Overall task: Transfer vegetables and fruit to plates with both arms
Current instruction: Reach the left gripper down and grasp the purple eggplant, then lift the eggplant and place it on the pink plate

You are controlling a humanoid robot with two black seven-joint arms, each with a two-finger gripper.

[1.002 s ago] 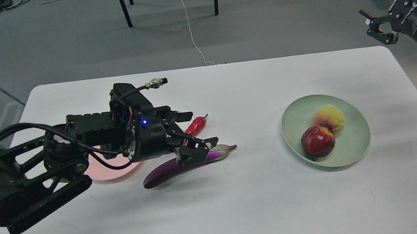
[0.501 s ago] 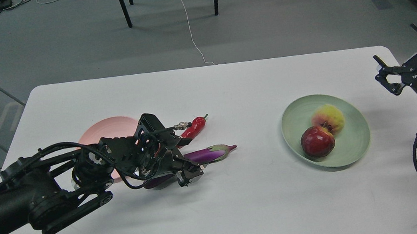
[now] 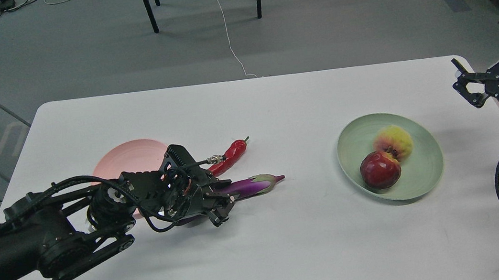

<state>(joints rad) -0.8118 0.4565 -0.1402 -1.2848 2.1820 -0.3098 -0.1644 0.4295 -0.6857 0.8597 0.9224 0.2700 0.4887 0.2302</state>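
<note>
The white counter (image 3: pixel 264 253) carries everything, and the biggest shift on it is the left arm: a second ago it stood high over the vegetables, and now it lies low along the surface, its left gripper (image 3: pixel 217 205) down at the thick end of the eggplant (image 3: pixel 251 186). The fingers sit on either side of that dark purple body and look closed in on it (the gripper's bulk hides the actual contact, so a firm pinch is my judgement, not something plainly seen). The eggplant itself has barely shifted and lies on the counter, cap pointing right.

The right arm has dropped from up high to the counter's right edge, and the right gripper (image 3: pixel 490 67) hangs there with fingers spread, holding nothing.

The green plate (image 3: pixel 421 185) already holds the peach (image 3: pixel 394 140) and the apple (image 3: pixel 380 169), touching each other, so the fruit half looks finished. The pink plate (image 3: pixel 126 156) sits bare just behind the left arm. The chili pepper (image 3: pixel 231 154) waits untouched just beside the eggplant. What remains, I judge, is lifting the eggplant across to the pink plate, then the chili.
</note>
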